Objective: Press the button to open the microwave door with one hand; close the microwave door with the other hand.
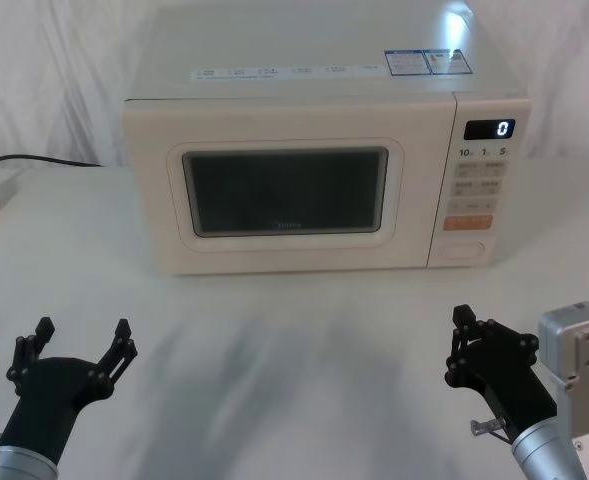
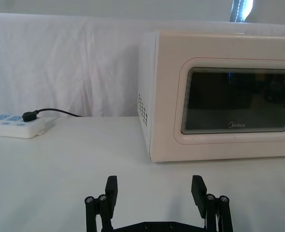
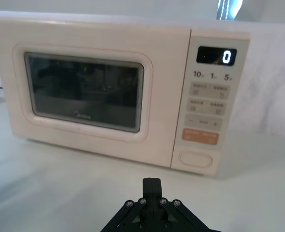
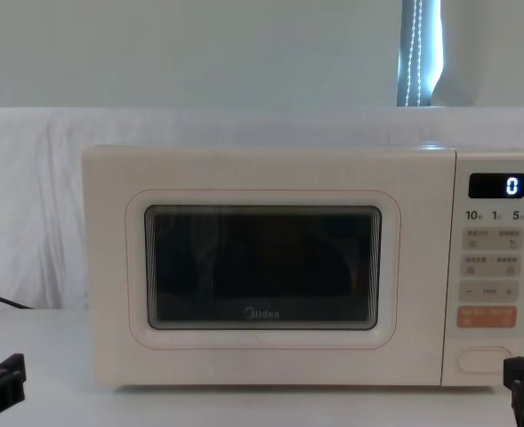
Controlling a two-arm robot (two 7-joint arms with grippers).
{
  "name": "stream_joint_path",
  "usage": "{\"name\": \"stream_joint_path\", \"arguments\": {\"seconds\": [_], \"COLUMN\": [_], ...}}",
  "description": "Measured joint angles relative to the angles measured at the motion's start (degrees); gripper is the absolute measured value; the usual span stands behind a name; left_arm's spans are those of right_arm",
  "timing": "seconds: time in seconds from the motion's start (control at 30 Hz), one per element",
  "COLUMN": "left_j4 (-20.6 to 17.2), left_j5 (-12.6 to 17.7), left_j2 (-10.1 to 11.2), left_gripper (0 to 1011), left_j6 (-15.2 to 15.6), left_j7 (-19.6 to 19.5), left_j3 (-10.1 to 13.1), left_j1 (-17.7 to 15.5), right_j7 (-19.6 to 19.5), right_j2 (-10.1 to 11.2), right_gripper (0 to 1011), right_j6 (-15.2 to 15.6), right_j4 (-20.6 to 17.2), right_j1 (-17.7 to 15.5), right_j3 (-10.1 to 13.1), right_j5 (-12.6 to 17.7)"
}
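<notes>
Cream microwave door [image 1: 284, 205] sits flush and unopened at the rear of the surface [image 1: 294, 350]; the clenched right pincer [image 1: 461, 345], nearest the button [image 1: 461, 250], should advance squarely onto that oval, avoiding the orange key above, while the released left pincer [image 1: 82, 340] waits.

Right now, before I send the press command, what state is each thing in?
microwave door: shut, flush with the front.
button: not pressed, nothing touching it.
display: lit, reads 0.
left gripper: open, holding nothing, low to the left of the door.
right gripper: shut, holding nothing, short of the button.
power strip: one black plug inserted.
</notes>
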Motion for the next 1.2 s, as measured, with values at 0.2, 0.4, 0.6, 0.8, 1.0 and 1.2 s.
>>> {"name": "stream_joint_path", "arguments": {"seconds": [0.2,0.4,0.6,0.8,1.0,1.2], "left_j4": [0.00,0.00,0.00,0.00,0.00,0.00], "left_j5": [0.00,0.00,0.00,0.00,0.00,0.00], "left_j2": [0.00,0.00,0.00,0.00,0.00,0.00], "left_gripper": [1001,1001,1001,1001,1001,1001], "left_j6": [0.00,0.00,0.00,0.00,0.00,0.00], "left_j7": [0.00,0.00,0.00,0.00,0.00,0.00], "left_j3": [0.00,0.00,0.00,0.00,0.00,0.00], "left_j1": [0.00,0.00,0.00,0.00,0.00,0.00], "right_j7": [0.45,1.90,3.00,3.41,3.80,4.60], "right_j2": [-0.50,-0.90,-1.26,-2.32,-3.55,-4.21], "right_gripper": [0,0,0,0,0,0], "right_j6": [3.19,6.63,9.03,11.42,13.61,14.66], "right_j4": [-0.57,-0.03,2.04,5.05,8.53,11.68], "right_j1": [0.84,3.33,6.19,9.50,12.96,15.90], "right_j3": [1.05,2.00,2.47,2.76,3.08,3.28], "right_j5": [-0.93,-2.23,-3.72,-5.77,-7.56,-9.14]}}
